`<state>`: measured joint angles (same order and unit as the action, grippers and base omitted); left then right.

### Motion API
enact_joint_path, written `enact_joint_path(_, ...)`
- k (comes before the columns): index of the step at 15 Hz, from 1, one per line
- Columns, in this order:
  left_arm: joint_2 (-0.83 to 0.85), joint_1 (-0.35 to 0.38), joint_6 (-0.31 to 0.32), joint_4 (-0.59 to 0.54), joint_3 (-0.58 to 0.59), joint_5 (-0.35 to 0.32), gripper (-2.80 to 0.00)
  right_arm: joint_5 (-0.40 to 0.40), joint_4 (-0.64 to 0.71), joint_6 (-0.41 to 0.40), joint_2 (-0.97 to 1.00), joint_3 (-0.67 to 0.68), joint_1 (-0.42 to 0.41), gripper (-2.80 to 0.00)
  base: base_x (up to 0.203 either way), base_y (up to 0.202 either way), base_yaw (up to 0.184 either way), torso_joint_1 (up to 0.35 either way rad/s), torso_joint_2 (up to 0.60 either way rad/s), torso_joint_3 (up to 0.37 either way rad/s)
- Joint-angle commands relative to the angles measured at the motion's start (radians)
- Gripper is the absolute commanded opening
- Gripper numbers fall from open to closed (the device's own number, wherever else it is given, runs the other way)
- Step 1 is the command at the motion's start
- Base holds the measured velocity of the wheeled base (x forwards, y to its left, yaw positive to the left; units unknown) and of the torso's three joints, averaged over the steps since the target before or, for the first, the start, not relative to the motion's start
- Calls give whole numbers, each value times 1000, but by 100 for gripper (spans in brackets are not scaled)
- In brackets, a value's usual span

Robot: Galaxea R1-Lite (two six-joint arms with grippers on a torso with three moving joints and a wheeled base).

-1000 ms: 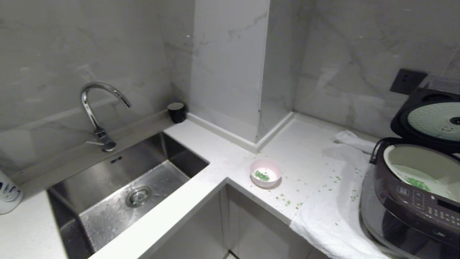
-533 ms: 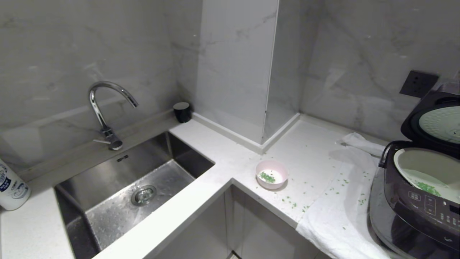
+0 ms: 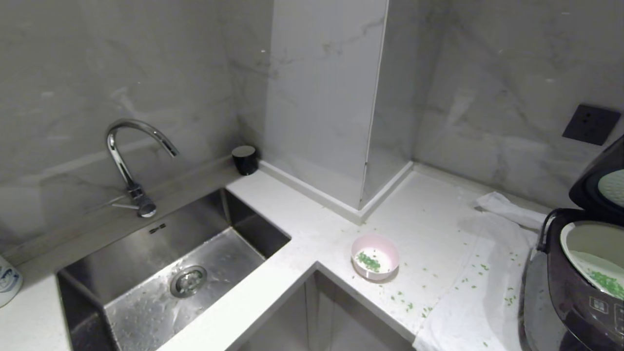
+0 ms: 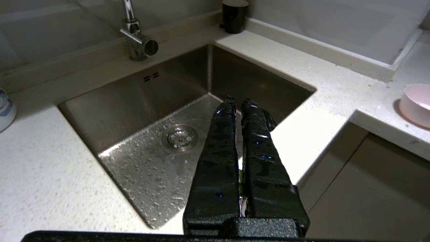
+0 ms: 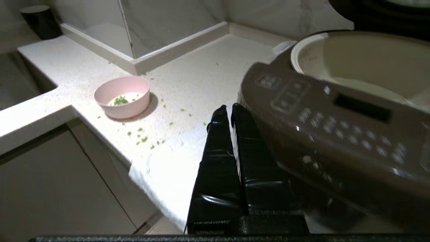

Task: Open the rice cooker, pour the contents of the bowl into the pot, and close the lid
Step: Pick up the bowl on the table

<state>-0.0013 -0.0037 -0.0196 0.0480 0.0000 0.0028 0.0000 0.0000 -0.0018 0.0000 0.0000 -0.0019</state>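
Observation:
The dark rice cooker (image 3: pixel 575 302) stands at the counter's right end, its lid (image 3: pixel 597 187) raised. Its whitish pot (image 3: pixel 580 243) holds some green bits (image 3: pixel 607 282). The pink bowl (image 3: pixel 374 257) sits near the counter's front corner with a few green bits (image 3: pixel 369 262) inside. My right gripper (image 5: pixel 227 108) is shut and empty, just in front of the cooker's button panel (image 5: pixel 322 114), with the bowl (image 5: pixel 122 96) off to its side. Almost shut, my left gripper (image 4: pixel 238 100) hangs over the sink (image 4: pixel 141 111). Neither arm shows in the head view.
A steel sink (image 3: pixel 146 273) with a curved faucet (image 3: pixel 131 161) fills the left. A black cup (image 3: pixel 244 159) stands at the back wall. A white cloth (image 3: pixel 482 297) lies under the cooker, strewn with green bits (image 3: pixel 404 302). A wall socket (image 3: pixel 591 125) is behind it.
The whole scene has slid down and spread outward in the head view, so the camera has moved. The cooker now sits further off the right edge. Bowl and grippers are unchanged.

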Motion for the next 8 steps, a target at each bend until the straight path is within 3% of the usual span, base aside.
enact_joint_path(1, 0, 1, 0, 0, 14, 0, -280, 0, 0, 0, 0, 2, -1, -280, 138, 0, 5, 2, 4, 0)
enact_joint_path(8, 0, 1, 0, 0, 14, 0, -280, -4, 7, -5, -2, -1, -1, -280, 7, 0, 0, 2, 2, 0)
